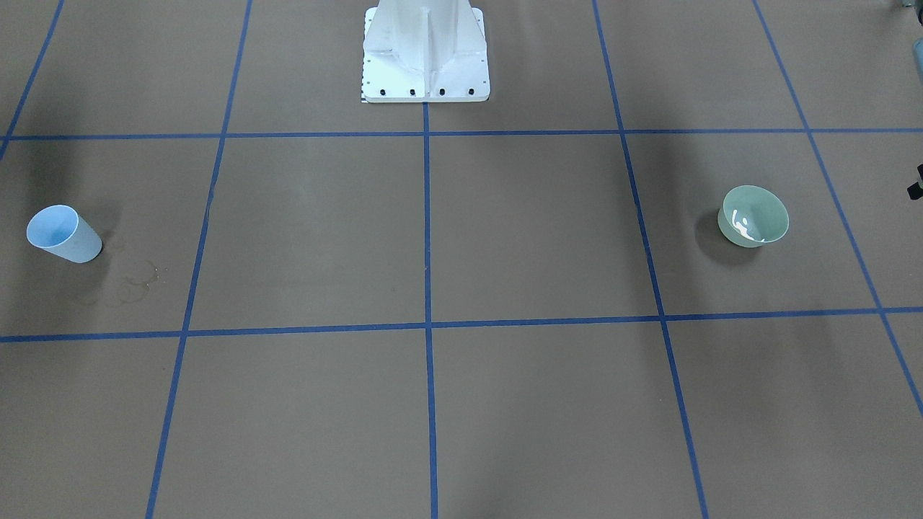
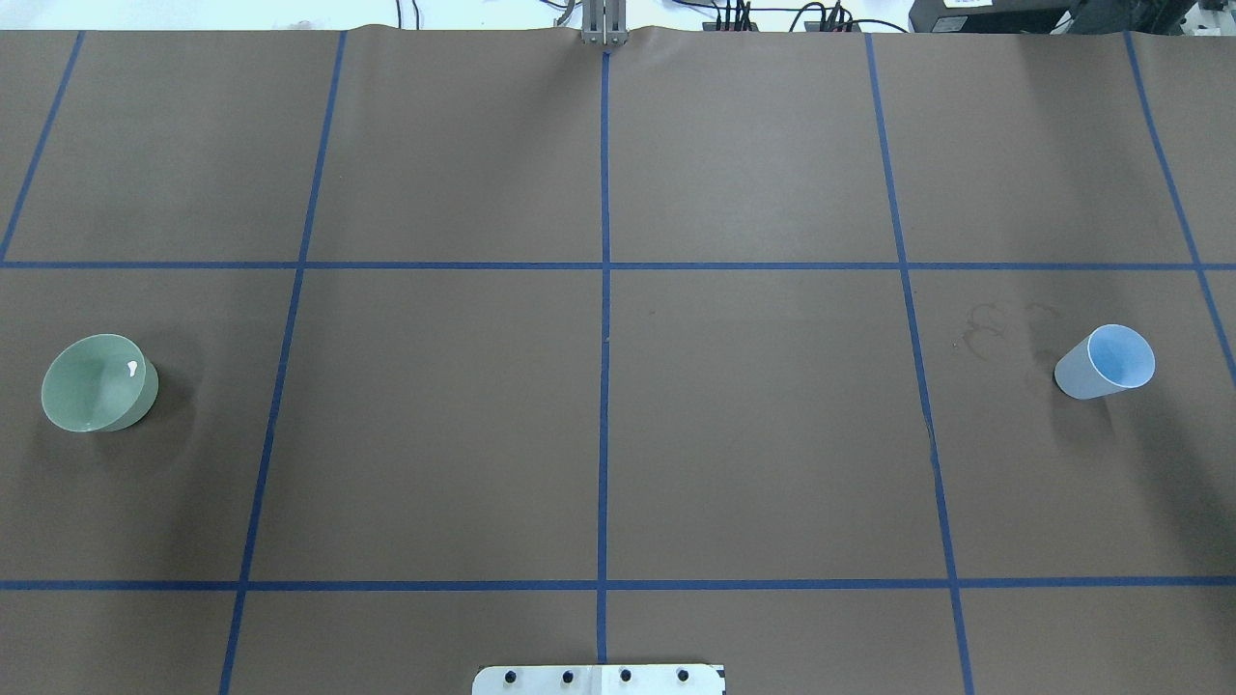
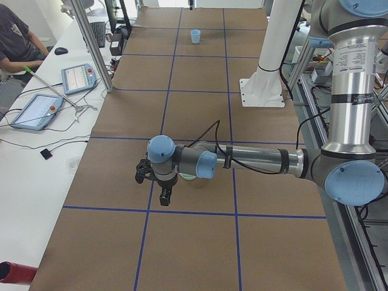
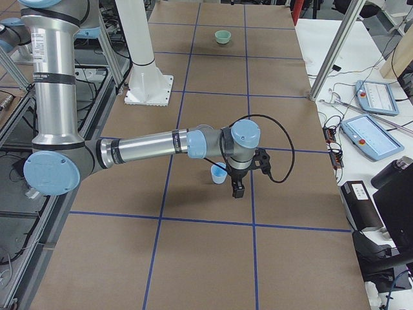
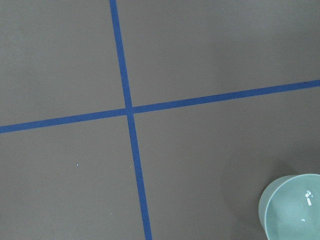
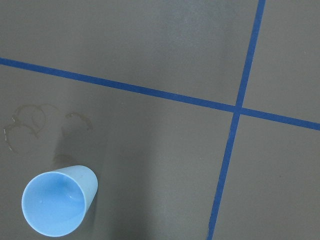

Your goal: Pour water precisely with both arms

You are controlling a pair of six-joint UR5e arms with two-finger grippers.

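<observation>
A light blue cup (image 2: 1106,362) stands upright at the table's right side and shows in the right wrist view (image 6: 57,206). A pale green bowl (image 2: 97,382) stands at the left and shows in the left wrist view (image 5: 295,207). White glints of water (image 1: 743,227) lie inside the bowl. I cannot tell whether the cup holds water. My left gripper (image 3: 165,195) hangs just beside the bowl (image 3: 188,177). My right gripper (image 4: 237,188) hangs just beside the cup (image 4: 219,173). Both grippers show only in the side views, so I cannot tell whether they are open or shut.
Dried ring stains (image 2: 980,328) mark the brown paper next to the cup. The white pedestal base (image 1: 425,54) stands at the middle of the robot's edge. Blue tape lines (image 2: 604,290) grid the table. An operator (image 3: 15,36) and tablets (image 3: 77,77) are at a side desk.
</observation>
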